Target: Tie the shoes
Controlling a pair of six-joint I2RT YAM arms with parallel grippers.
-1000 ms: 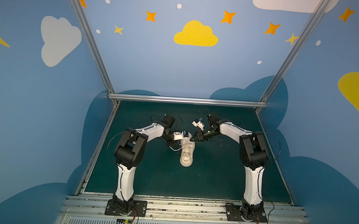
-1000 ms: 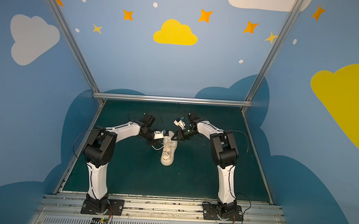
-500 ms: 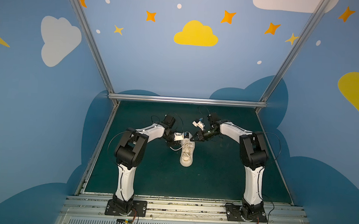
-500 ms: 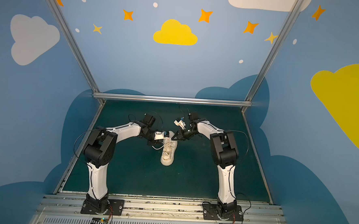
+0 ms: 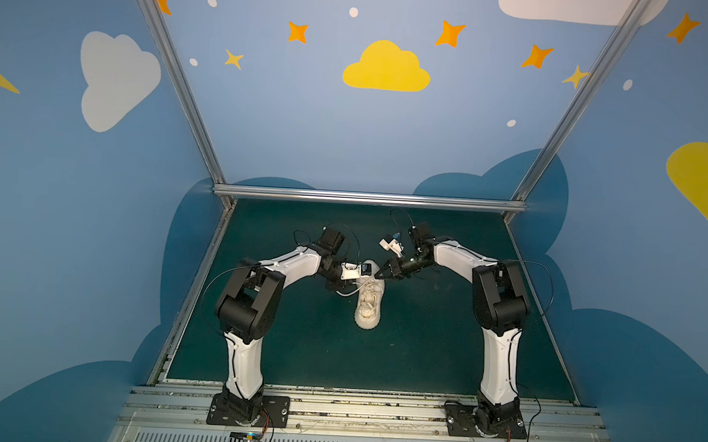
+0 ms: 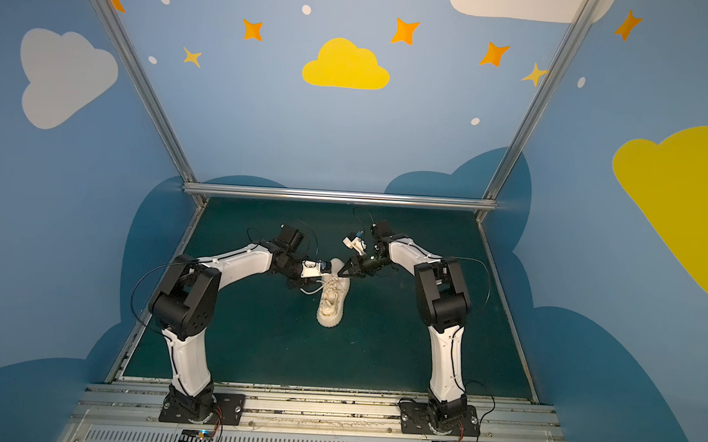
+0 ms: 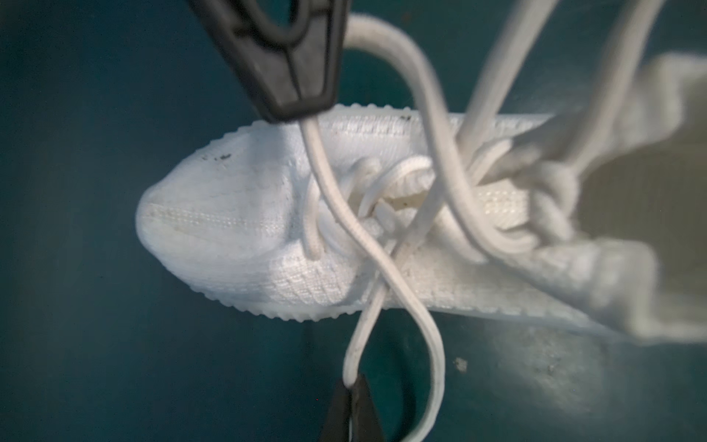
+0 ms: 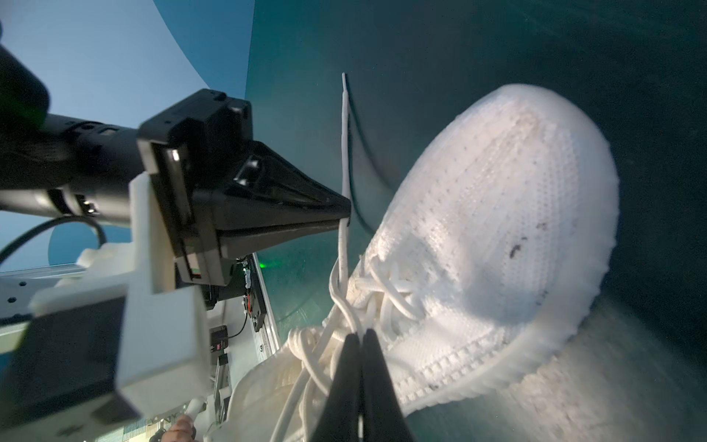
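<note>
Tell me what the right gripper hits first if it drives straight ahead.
Probably the sneaker: the right gripper, shut on a lace, aims across its laced upper toward the left gripper. Depth is unclear; it may pass above.

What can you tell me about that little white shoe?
The sneaker is small, cream-white knit with a ribbed sole edge and dark specks. It stands on its sole on the green mat, toe away from the camera in both top views. Its round laces are crossed, no bow; the left gripper and right gripper each pinch a strand.
</note>
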